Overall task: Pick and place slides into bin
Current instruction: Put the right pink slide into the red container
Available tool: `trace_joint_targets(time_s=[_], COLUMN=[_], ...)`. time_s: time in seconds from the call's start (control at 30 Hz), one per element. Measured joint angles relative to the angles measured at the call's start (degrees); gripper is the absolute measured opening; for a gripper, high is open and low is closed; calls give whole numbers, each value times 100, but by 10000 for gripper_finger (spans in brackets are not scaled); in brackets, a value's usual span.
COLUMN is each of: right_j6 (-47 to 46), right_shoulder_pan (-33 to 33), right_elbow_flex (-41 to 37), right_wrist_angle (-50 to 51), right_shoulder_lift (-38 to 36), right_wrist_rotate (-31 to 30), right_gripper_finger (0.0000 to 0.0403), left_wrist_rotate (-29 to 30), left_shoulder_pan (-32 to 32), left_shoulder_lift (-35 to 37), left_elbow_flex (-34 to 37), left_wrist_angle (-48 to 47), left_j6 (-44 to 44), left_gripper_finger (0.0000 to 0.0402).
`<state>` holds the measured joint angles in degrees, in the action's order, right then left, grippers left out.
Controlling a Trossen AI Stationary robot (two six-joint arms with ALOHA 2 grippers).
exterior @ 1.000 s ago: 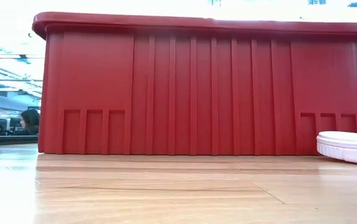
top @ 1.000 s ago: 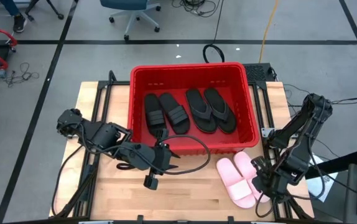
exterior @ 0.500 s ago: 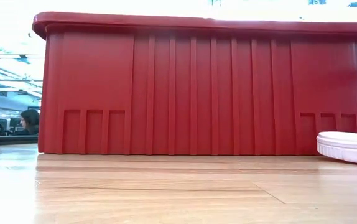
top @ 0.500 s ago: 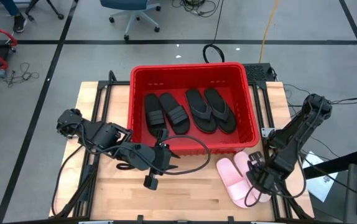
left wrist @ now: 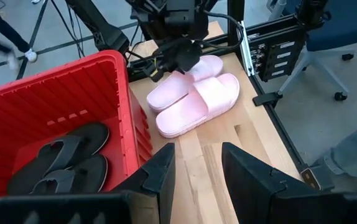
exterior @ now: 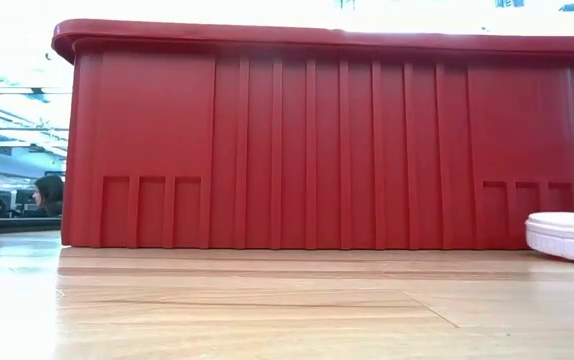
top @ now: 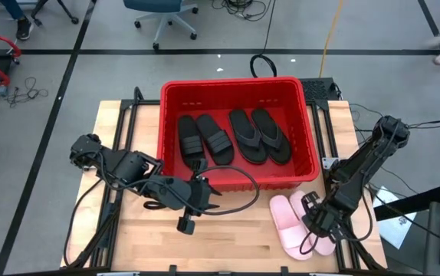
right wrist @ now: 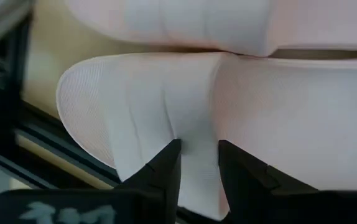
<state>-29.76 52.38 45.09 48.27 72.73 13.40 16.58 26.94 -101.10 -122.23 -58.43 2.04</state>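
Two pale pink slides lie side by side, soles down, on the table's near right part: the left one (top: 285, 222) and the right one (left wrist: 213, 64). My right gripper (top: 317, 218) is down on the right one, its fingers a little apart over the strap (right wrist: 200, 155). Two black wide-strap slides (top: 203, 138) and two black flip-flops (top: 260, 135) lie in the red bin (top: 171, 130). My left gripper (top: 205, 192) is open and empty by the bin's near wall. My right gripper comes from above, pointing down, and its fingertips (right wrist: 169, 162) stand on the wide strap (right wrist: 197, 124) of the right pink slide. Whether they pinch the strap, I cannot tell. The slide lies flat on the table beside its mate.
The bin's near wall (exterior: 327, 140) stands just beyond the pink slides, whose sole edge (exterior: 567, 235) shows in the low view. A black frame rail (right wrist: 17, 118) runs along the table's right edge close to the slide. Bare wood (top: 228, 238) lies between the arms.
My right gripper has gone toward the table's left and down onto the right pink slide. In the low view the slide's edge has slid a little toward the table's right.
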Motion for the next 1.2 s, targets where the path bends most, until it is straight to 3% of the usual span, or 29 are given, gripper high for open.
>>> trace_joint_targets(time_s=[0.37, 0.73, 0.83, 0.97, 1.2], right_j6=[-585, -1121, -1323, -1512, -2075], right_shoulder_pan=[-24, -24, -26, -26, -9], right_elbow_flex=[-294, -296, -296, -371, -681], right_wrist_angle=[-1036, -1484, -1546, -1908, -2577], right_shoulder_lift=[-2, -4, -4, -4, -20], right_wrist_rotate=[1061, 1027, 936, 996, 1107], right_gripper_finger=[95, 93, 72, 14, 5], left_wrist_rotate=[-2, -4, -6, -7, -9], left_shoulder_pan=[0, 0, 0, 0, 0], left_shoulder_lift=[-2, -2, -2, -2, -2], left_elbow_flex=[0, 0, 0, 0, 0], left_wrist_angle=[0, 0, 0, 0, 0], left_j6=[-2, 59, 111, 114, 113], left_gripper_finger=[129, 129, 129, 129, 129])
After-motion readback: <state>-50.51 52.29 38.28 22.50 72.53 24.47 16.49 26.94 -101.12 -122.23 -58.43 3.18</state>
